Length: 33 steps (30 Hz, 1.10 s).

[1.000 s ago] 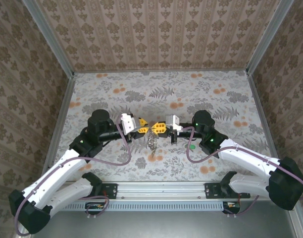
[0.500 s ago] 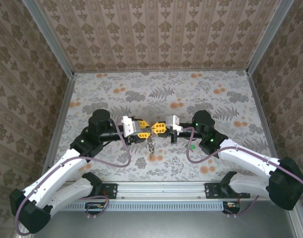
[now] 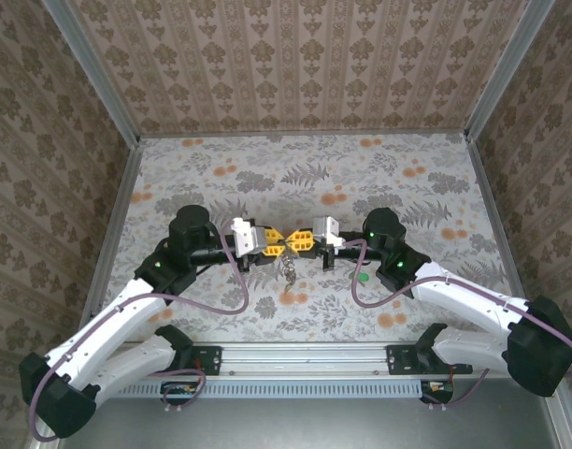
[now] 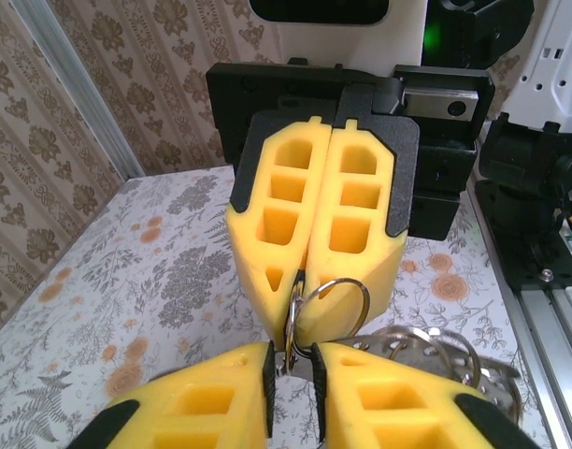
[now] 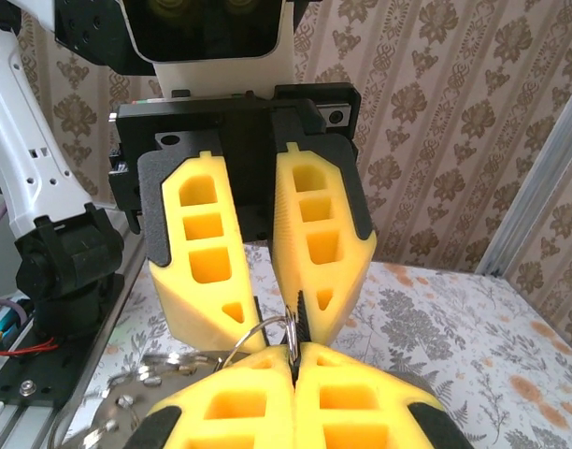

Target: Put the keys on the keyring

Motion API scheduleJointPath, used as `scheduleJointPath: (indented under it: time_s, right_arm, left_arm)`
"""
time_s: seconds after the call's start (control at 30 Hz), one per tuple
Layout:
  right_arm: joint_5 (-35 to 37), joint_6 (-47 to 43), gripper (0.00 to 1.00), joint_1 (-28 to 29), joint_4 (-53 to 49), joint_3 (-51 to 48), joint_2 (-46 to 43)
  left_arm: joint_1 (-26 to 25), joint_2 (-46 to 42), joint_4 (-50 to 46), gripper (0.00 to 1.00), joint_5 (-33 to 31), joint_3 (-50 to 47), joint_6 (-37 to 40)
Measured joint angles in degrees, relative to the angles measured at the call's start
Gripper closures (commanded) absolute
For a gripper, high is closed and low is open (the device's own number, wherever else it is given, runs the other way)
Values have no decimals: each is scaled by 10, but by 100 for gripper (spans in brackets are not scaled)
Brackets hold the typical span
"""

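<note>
Above the middle of the tabletop (image 3: 426, 187), a little toward its near edge, the left gripper (image 4: 293, 360) and the right gripper (image 5: 293, 348) met tip to tip with the keyring (image 4: 364, 299), a thin metal ring, between them. The right gripper's yellow pads were pressed together on the ring's wire, while the left gripper's pads stood slightly parted with the wire running through the gap. Just beneath the fingertips the keys (image 3: 289, 269) hung in a silvery bunch, too small to tell apart.
</note>
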Motion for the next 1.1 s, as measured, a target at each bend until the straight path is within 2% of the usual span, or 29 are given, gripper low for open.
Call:
scheduleJointPath:
  time_s: [0.17,0.37,0.53,0.87,1.1]
  right_arm:
    - [0,0,100,0,0,-5,0]
    - [0,-11,100,4,0,-7,0]
    - [0,-17,100,4,0,-7,0]
    - [0,-18,100,4,0,-6,0]
    - [0,-18,100,4,0,-6,0]
  left_arm:
    - [-4,-1,-17,64,7,0,31]
    - [10,-49,-78,60,-1,0,53]
    - [44,-83,-80,60,-2,0,48]
    - [46,-16,-34,60,5,0,-3]
    - [44,6,-40,61,30,9,-4]
